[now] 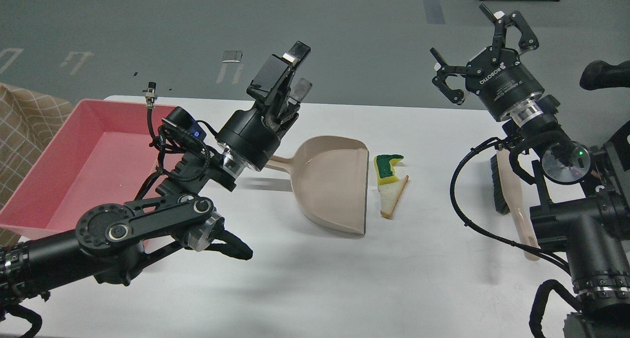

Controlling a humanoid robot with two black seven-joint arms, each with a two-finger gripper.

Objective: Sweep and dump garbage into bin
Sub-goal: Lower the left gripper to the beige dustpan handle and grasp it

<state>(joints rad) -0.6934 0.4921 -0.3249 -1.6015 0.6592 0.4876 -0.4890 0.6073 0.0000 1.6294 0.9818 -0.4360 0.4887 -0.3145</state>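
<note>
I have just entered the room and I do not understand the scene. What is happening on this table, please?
A two-armed robot is set up to sweep scraps into a bin, but nothing is held yet. The left hand hovers above the handle of the beige dustpan; the right hand is raised and open, above the brush lying on the table. The sponge piece and the bread slice lie just beside the dustpan's open edge. The pink bin sits at the far left.

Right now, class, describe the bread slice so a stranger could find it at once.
Start at the beige dustpan in the middle of the white table. Just off its open edge lie two scraps touching each other. The bread slice is the nearer one: a white triangle with tan crust, unlike the yellow, green-topped sponge piece.
</note>
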